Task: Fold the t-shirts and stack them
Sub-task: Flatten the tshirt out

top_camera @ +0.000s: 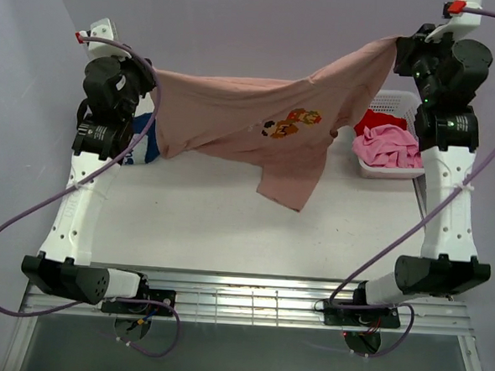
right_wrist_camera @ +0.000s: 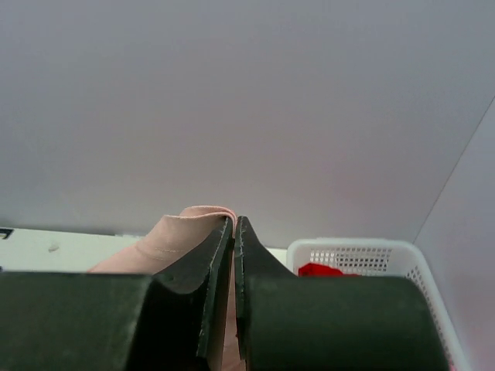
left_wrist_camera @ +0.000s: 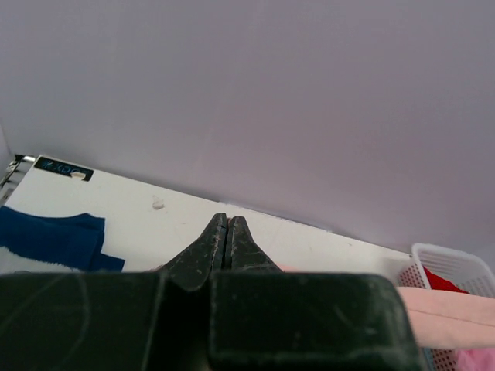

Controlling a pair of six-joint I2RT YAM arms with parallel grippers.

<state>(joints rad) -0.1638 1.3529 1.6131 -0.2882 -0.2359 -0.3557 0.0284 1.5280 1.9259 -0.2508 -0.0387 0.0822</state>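
Note:
A dusty pink-tan t-shirt (top_camera: pixel 252 110) with a pixel-art chest print hangs in the air, stretched between both arms above the table. My left gripper (top_camera: pixel 151 79) is shut on its left end; in the left wrist view the fingertips (left_wrist_camera: pixel 227 220) meet, and the shirt (left_wrist_camera: pixel 441 309) trails to the right. My right gripper (top_camera: pixel 399 48) is higher and shut on the other end, with a cloth fold (right_wrist_camera: pixel 193 224) pinched between its jaws (right_wrist_camera: pixel 233 224). One corner of the shirt droops toward the table's middle.
A navy t-shirt (top_camera: pixel 140 149) (left_wrist_camera: pixel 46 239) lies on the table under the left arm. At the back right, a white basket (top_camera: pixel 401 101) (right_wrist_camera: pixel 348 251) holds a red t-shirt (top_camera: pixel 376 122) and a bright pink one (top_camera: pixel 388 148). A lilac wall stands close behind.

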